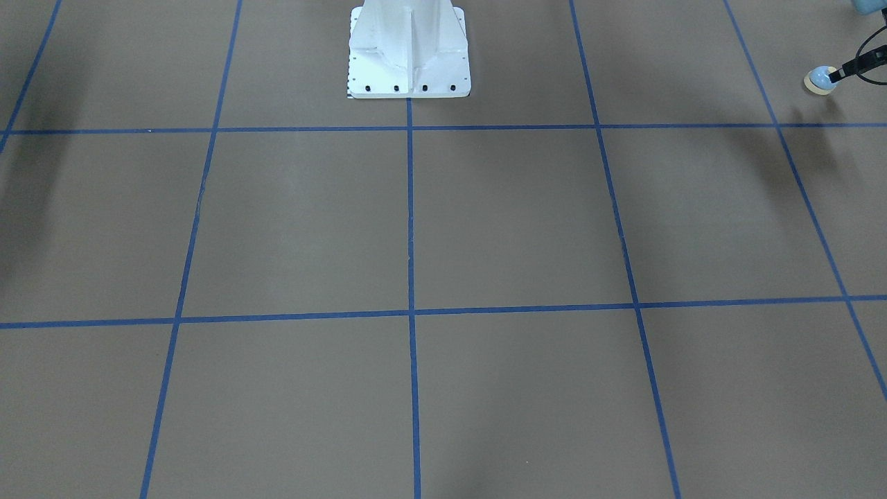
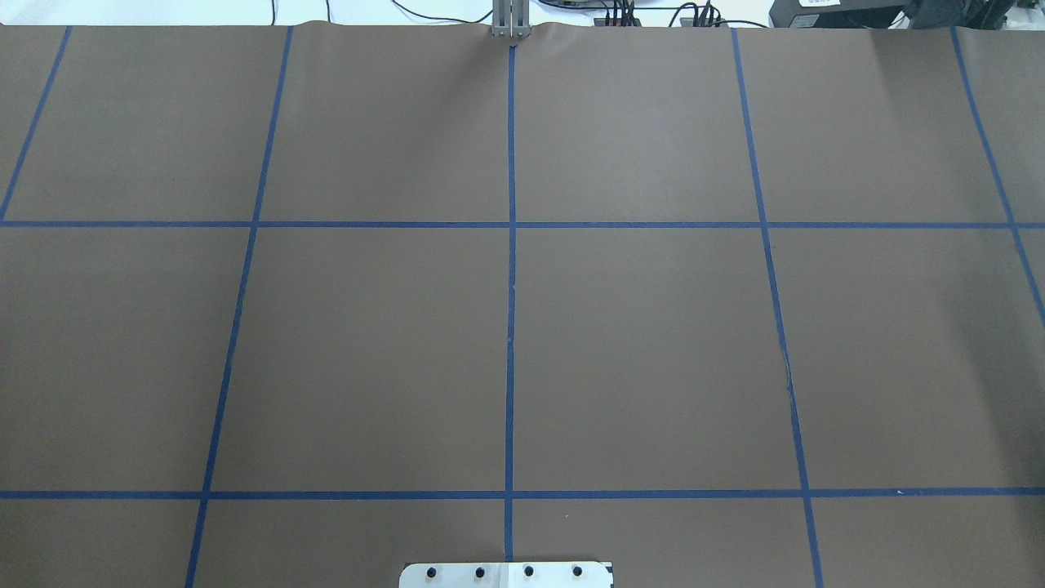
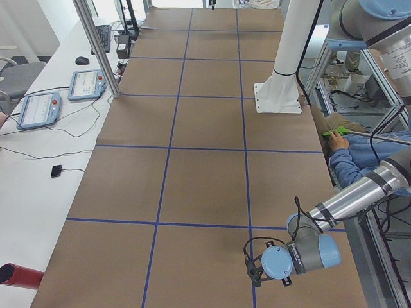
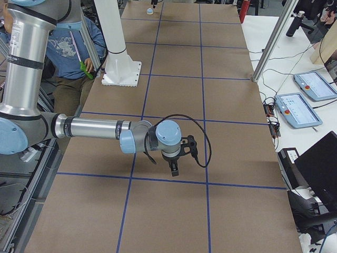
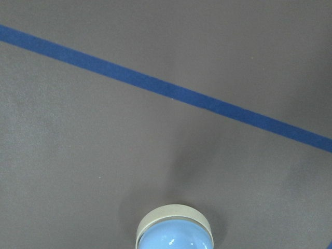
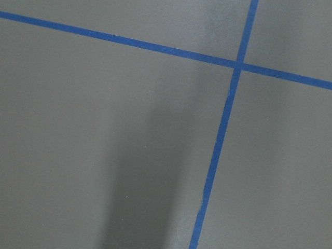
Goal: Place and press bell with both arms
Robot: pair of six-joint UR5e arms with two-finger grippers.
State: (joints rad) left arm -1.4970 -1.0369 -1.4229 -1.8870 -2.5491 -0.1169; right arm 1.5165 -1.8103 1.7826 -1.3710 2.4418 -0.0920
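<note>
On the table (image 1: 485,222), the bell (image 1: 820,80) sits beside the left end effector (image 1: 837,73).

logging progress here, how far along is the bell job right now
Done: nothing looks finished yet. In hand: the left gripper is at the bell, near the corner of the table on the robot's left; whether it grips the bell cannot be told. Left: placing the bell and pressing it. The right gripper hangs over the table far from the bell.
</note>
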